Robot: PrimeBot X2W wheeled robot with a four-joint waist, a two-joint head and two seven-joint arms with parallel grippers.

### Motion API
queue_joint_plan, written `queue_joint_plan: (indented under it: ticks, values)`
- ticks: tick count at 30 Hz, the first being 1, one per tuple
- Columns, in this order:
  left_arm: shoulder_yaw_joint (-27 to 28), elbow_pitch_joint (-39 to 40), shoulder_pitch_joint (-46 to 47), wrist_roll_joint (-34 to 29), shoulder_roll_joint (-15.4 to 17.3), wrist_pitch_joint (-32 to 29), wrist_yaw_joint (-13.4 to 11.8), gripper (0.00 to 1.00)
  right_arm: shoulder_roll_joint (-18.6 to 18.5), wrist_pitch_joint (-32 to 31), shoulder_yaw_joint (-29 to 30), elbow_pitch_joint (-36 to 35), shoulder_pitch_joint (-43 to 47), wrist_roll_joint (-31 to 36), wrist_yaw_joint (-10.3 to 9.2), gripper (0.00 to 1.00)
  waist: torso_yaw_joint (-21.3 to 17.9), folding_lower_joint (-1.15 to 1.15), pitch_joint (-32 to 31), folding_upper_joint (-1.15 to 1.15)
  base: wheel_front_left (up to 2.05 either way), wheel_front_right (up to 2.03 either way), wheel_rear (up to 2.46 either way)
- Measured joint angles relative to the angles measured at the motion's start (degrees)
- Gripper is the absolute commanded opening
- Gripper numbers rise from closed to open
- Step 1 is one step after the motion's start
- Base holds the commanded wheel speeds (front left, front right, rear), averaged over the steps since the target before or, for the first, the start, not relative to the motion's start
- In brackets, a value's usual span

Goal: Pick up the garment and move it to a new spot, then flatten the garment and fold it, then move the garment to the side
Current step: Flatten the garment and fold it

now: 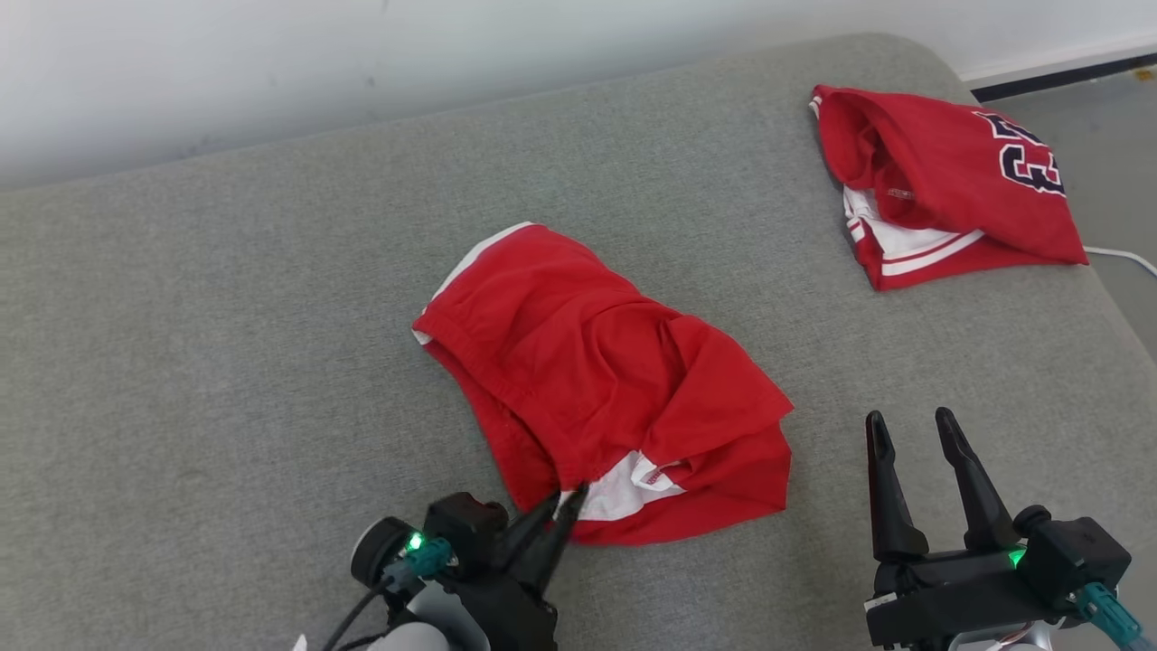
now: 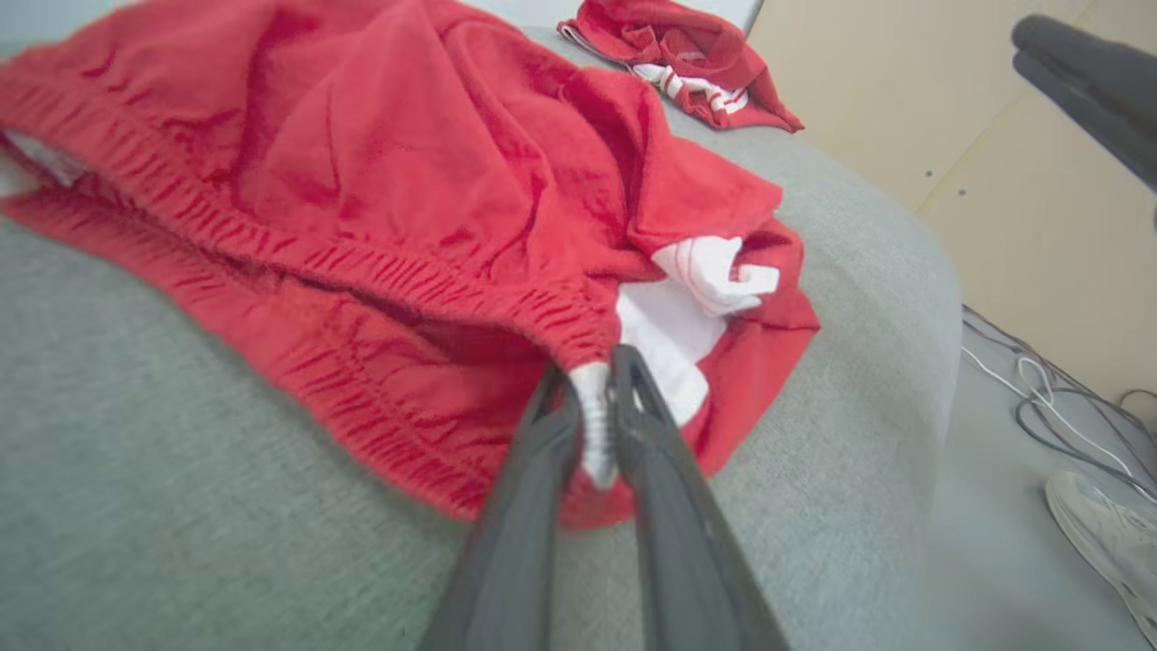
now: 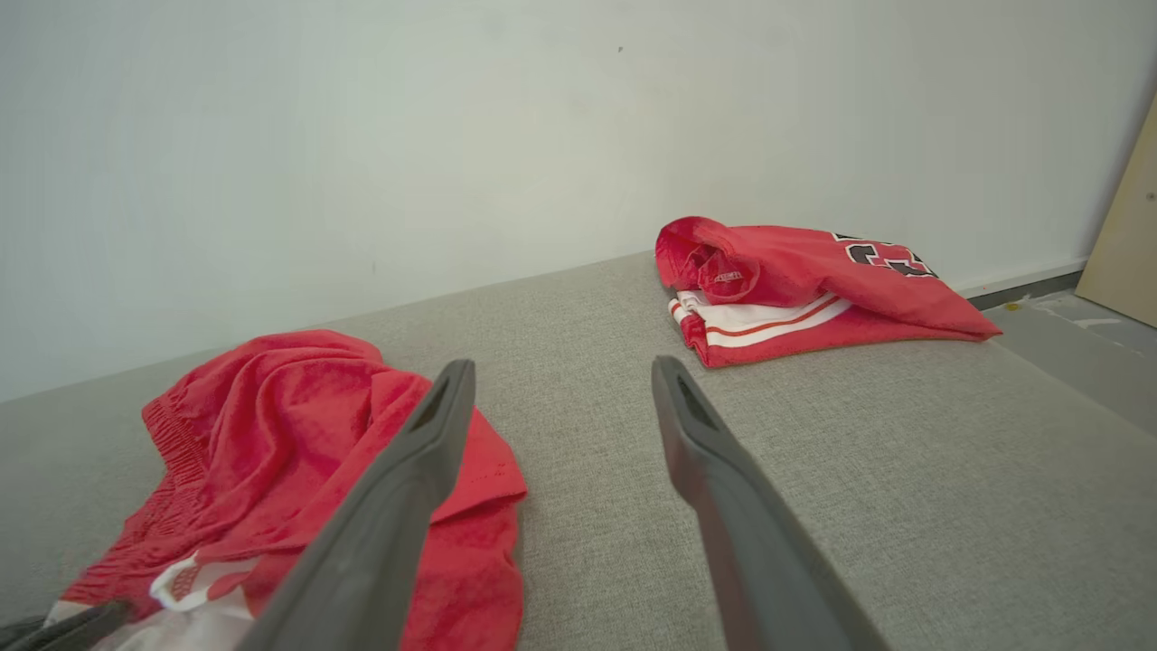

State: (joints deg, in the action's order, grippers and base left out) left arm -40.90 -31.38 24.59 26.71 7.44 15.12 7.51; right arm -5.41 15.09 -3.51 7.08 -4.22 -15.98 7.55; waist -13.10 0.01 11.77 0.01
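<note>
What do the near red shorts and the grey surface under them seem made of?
Shorts: soft matt fabric, perhaps cotton or a polyester blend; it lies in loose folds, with a gathered elastic waistband. Surface: grey woven upholstery, matt, fine weave visible; probably padded, given its rounded edge.

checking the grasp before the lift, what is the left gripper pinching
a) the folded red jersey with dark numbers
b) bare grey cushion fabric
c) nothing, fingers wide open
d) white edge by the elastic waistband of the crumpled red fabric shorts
D: in the left wrist view the left gripper is closed on the white edge by the waistband of the crumpled red fabric shorts, while the folded red jersey lies apart.
</note>
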Motion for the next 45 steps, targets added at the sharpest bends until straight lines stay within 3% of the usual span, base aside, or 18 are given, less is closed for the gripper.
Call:
queue_joint_plan:
  ticks: [7,17,24,25,26,31,38,43,45]
  values:
    - [8.5,3.3,-1.3,-1.7,0.9,0.0,-0.2,0.0,-0.2,0.0,0.3,0.4,0.2,0.2,0.0,1.0,3.2,0.0,-0.7,0.0,0.0,0.0,0.0]
    - [18.2,9.6,-12.4,-3.8,4.1,0.0,-0.4,0.0,-0.8,0.0,0.7,1.5,1.0,0.4,0.0,1.0,9.8,-0.01,-3.2,0.0,0.0,0.0,0.0]
    - [22.5,9.5,-18.7,-4.1,3.4,0.0,-0.4,0.02,-1.1,0.0,0.9,1.7,1.1,0.4,0.0,1.0,12.3,-0.01,-4.7,-0.01,0.0,0.0,0.0]
    - [23.0,9.9,-18.8,-4.4,2.9,0.0,-0.4,0.81,-1.2,0.0,1.0,1.8,1.3,0.4,0.0,1.0,12.6,-0.01,-4.9,0.0,0.0,0.0,0.0]
    - [23.0,9.9,-18.8,-4.4,2.9,0.0,-0.4,1.0,-1.2,0.0,1.0,1.8,1.3,0.4,0.0,1.0,12.6,-0.01,-4.9,0.0,0.0,0.0,0.0]
    - [26.1,14.6,-18.7,-6.6,1.4,0.0,-0.4,1.0,-1.4,0.0,0.4,2.1,2.0,0.4,0.0,1.0,14.0,-0.01,-5.9,-0.01,0.0,0.0,0.0]
    - [37.5,22.7,-20.6,-10.3,0.0,0.0,-0.9,1.0,-2.5,0.0,-3.2,2.6,2.0,0.4,0.0,1.0,15.7,-0.02,-7.6,-0.01,0.0,0.0,0.0]
    - [45.2,25.6,-24.0,-13.3,-1.3,0.0,-2.4,1.0,-4.2,0.0,-9.1,3.7,1.7,0.4,0.0,1.0,16.4,-0.02,-8.3,-0.01,0.0,0.0,0.0]
    - [47.5,26.0,-25.3,-14.2,-2.0,0.0,-2.2,1.0,-5.9,0.0,-14.9,4.7,0.4,0.8,0.0,1.0,16.6,-0.01,-8.2,-0.01,0.0,0.0,0.0]
